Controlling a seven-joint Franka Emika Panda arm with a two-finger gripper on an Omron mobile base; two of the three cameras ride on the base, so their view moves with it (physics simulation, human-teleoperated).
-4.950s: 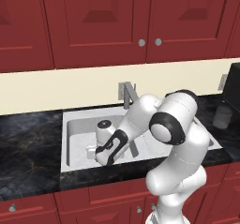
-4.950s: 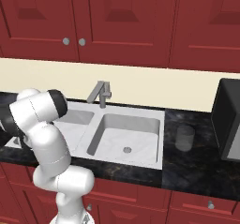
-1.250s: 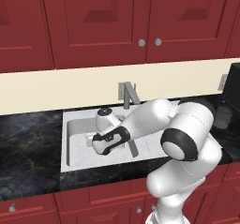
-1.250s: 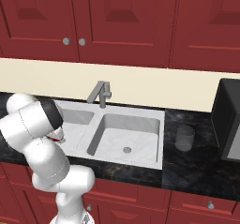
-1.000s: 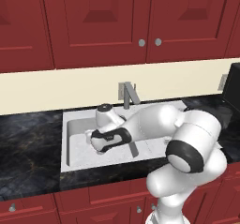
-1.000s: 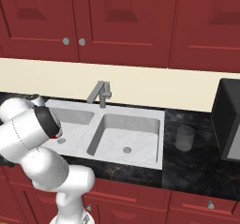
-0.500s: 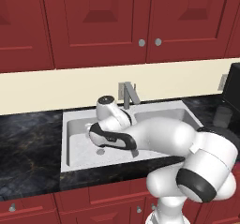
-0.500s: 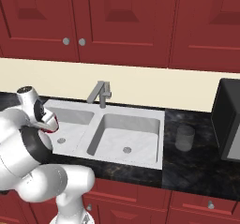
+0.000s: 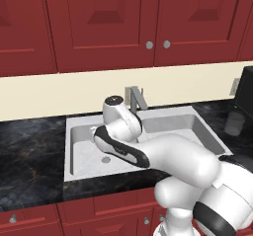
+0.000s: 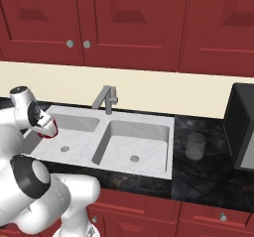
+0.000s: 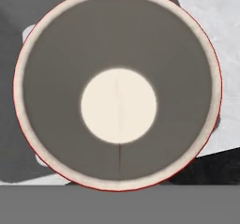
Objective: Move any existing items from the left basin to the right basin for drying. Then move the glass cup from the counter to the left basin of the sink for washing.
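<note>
around: faucet (image 10: 105, 100) behind sink (image 10: 149, 122); glass cup (image 10: 195, 146) on bench (image 10: 208, 176) | tool (image 10: 47, 129): nearly closed, gripping red cup (image 11: 117, 87) over left basin (image 10: 69, 139)

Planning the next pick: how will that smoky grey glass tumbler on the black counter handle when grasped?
The translucent grey glass tumbler looks rigid, so it should not deform. Its smooth, handleless wall is probably slippery, so a firm, centred grip seems wise. It stands upright on the black marble-like counter and looks squat, so it likely resists tipping; on its side it would probably roll.
</note>
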